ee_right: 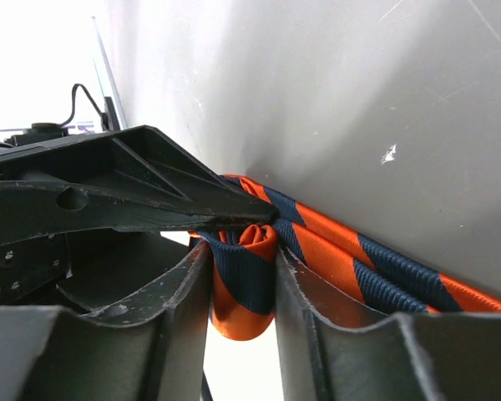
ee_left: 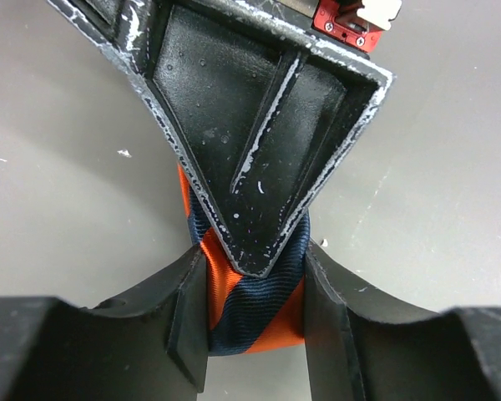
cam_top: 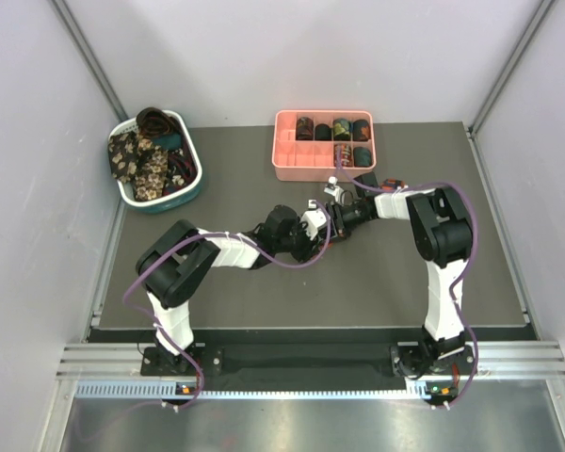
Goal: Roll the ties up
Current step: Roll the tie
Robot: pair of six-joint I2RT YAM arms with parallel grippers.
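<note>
Pink tray (cam_top: 301,172) just behind striped tie (ee_left: 252,311)

A robotics lab test cell: plain white panel walls (cam_top: 301,56) enclose the dark table (cam_top: 377,282) under the jaws, and an aluminium rail (cam_top: 311,358) runs well in front of them.

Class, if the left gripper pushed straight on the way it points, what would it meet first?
The striped tie between the left gripper's fingers; just beyond, the right gripper's finger, though depth is unclear.
</note>
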